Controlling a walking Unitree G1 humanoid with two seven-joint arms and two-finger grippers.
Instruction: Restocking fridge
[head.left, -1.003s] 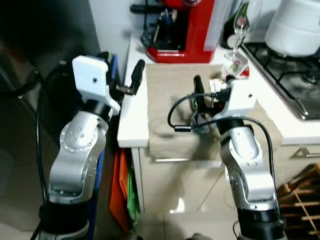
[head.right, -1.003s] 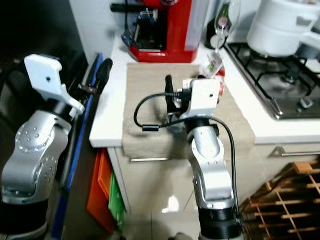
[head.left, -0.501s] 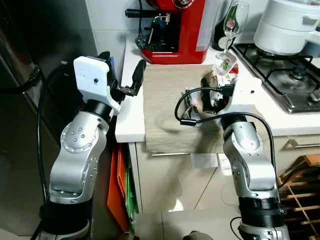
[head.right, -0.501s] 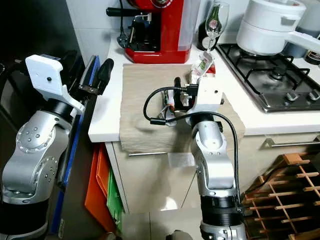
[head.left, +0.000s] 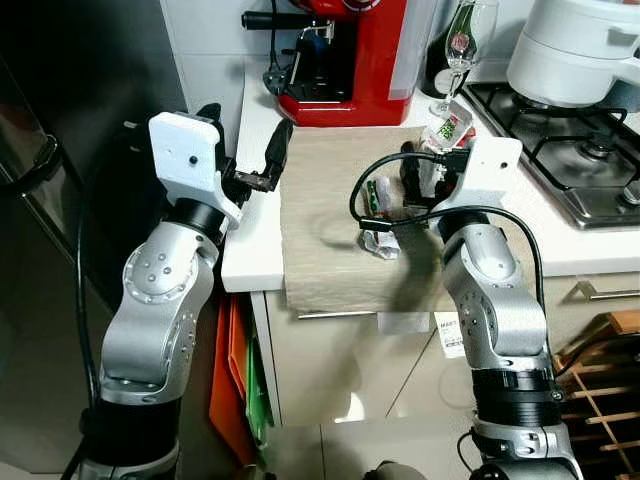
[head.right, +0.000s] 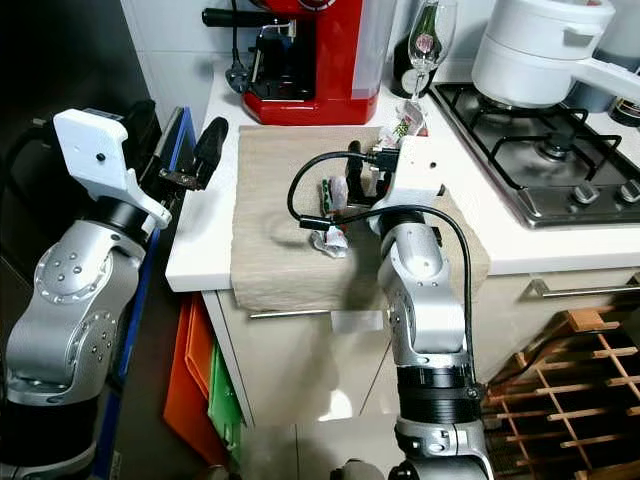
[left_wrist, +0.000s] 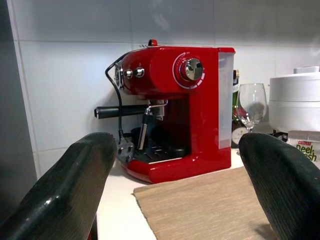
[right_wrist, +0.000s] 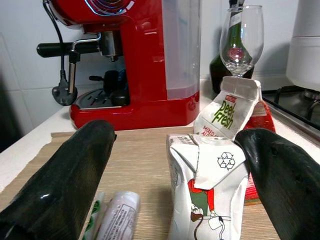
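- White kitchen counter (head.left: 255, 235) beside a steel gas hob (head.left: 590, 170).
- Beige woven cloth mat (head.left: 320, 250) draped over its front edge.
- Red espresso machine (head.left: 345, 60) at the back.
- Stemmed wine glass (head.left: 465, 45) next to it.
- Cartons and packets (head.right: 335, 190) on the mat.

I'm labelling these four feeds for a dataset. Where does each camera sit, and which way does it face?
Left and right eye views: on the head, looking down at the counter; both silver arms show.
Left wrist view: low at the counter's edge, facing the red coffee machine between the left gripper fingers.
Right wrist view: above the mat, facing a white carton between the right gripper fingers.
Shared: coffee machine and wine glass.
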